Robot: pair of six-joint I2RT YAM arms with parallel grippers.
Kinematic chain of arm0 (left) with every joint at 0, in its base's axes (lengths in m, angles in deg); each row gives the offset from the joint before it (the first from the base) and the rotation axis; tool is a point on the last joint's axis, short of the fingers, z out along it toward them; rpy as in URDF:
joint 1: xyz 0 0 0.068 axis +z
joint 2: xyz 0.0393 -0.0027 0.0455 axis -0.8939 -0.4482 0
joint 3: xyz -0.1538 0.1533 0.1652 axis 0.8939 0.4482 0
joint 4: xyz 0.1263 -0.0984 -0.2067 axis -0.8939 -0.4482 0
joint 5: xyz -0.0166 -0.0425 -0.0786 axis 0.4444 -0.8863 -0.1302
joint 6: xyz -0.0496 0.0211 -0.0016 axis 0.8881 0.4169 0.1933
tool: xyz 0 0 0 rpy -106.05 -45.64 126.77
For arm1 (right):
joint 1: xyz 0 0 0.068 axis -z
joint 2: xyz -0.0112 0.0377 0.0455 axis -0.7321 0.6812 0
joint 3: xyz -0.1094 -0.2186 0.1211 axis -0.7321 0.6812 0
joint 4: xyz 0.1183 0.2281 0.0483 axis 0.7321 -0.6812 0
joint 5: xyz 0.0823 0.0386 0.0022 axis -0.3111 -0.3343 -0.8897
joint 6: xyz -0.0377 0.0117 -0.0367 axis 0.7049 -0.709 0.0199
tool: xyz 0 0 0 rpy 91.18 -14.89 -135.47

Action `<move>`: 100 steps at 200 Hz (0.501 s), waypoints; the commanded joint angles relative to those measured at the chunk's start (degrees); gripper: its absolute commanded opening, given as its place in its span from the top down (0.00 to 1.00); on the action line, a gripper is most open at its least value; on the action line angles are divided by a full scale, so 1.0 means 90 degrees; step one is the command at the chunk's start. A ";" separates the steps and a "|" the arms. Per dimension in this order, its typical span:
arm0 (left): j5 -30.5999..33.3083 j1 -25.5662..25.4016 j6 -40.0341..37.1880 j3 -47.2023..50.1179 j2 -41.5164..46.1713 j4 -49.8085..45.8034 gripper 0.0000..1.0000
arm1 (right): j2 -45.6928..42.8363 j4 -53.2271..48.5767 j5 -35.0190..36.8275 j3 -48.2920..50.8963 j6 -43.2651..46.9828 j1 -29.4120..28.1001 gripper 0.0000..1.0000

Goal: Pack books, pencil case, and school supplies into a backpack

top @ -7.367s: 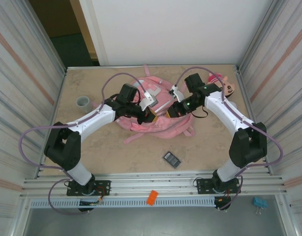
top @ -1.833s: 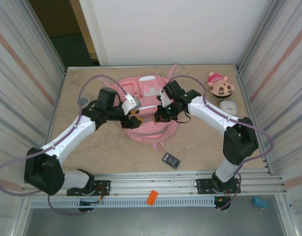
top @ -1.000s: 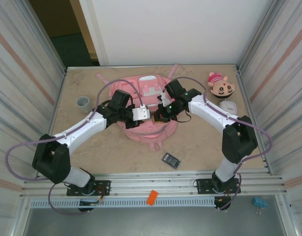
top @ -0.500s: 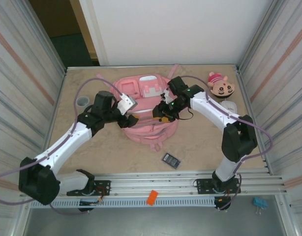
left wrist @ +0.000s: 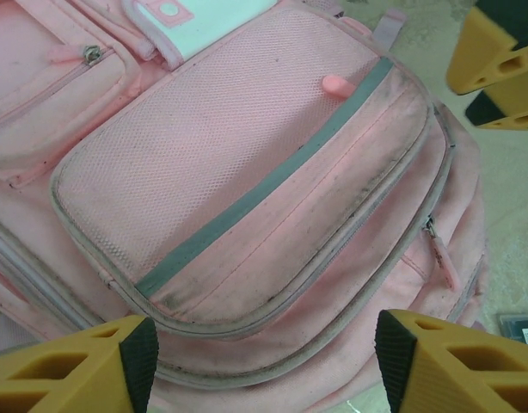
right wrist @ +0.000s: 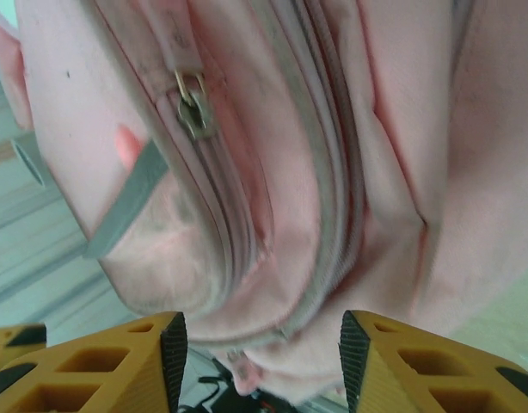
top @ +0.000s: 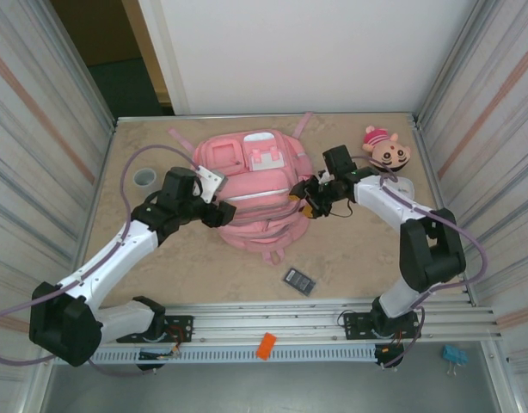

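Lying flat in the middle of the bench, front pockets up, the pink backpack sits apart from the dark calculator, which lies toward the near edge. The left pincer hangs at the bag's left flank with jaws wide, gripping nothing. The right pincer is likewise spread and empty at the bag's right flank.

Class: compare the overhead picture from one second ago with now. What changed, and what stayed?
Both grippers let go of the backpack: the left gripper opened and drew back leftward, the right gripper opened and drew back rightward. The backpack, calculator, grey cup and doll head stayed put.
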 commanded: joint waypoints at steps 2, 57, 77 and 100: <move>-0.0002 0.0039 0.0216 0.0057 0.0038 0.0150 0.31 | 0.0291 0.0598 0.0208 -0.0120 -0.0581 -0.0090 0.50; 0.0112 -0.0078 -0.1219 -0.0130 -0.0231 0.0356 0.29 | 0.0642 0.0730 0.0404 -0.0224 -0.0606 -0.0158 0.50; 0.0214 -0.0110 -0.1714 -0.0340 -0.0546 0.0264 0.28 | 0.0642 0.0747 0.0571 -0.0205 -0.0926 -0.0244 0.47; 0.0250 -0.0155 -0.2176 -0.0550 -0.0879 0.0180 0.27 | 0.0567 0.0743 0.0861 -0.0176 -0.1076 -0.0344 0.41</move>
